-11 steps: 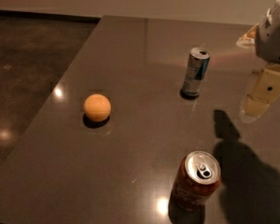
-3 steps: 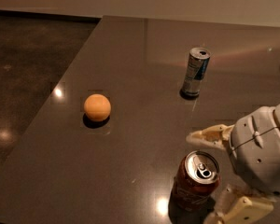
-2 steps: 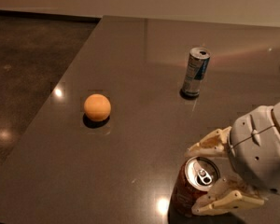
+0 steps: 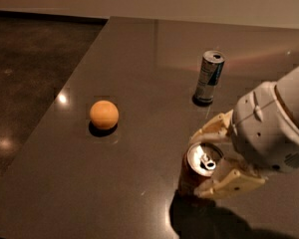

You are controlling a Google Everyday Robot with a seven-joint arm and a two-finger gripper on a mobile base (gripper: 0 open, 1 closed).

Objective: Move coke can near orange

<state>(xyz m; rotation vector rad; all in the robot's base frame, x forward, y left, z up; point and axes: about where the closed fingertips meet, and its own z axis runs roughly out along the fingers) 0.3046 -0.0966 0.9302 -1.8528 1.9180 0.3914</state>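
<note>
Landmark: the orange (image 4: 104, 114), resting alone on the dark desk (image 4: 139, 59).
Coke can: the coke can (image 4: 205, 157) is held in the pincer, to the right of the orange and a little nearer to the camera – well apart from it.
Pincer: the pincer (image 4: 198, 163) is right of the orange too, set around the upper part of the coke can, coming in from the can's right side. It has closed onto the can.
Other can: a slim silver and blue can (image 4: 209, 77) stands right of the orange and further back, untouched.
Done, in my judgement: the approach to the correct can.
Left to do: carrying the can leftwards and setting it down just beside the orange – the main part of the task is not yet done.
</note>
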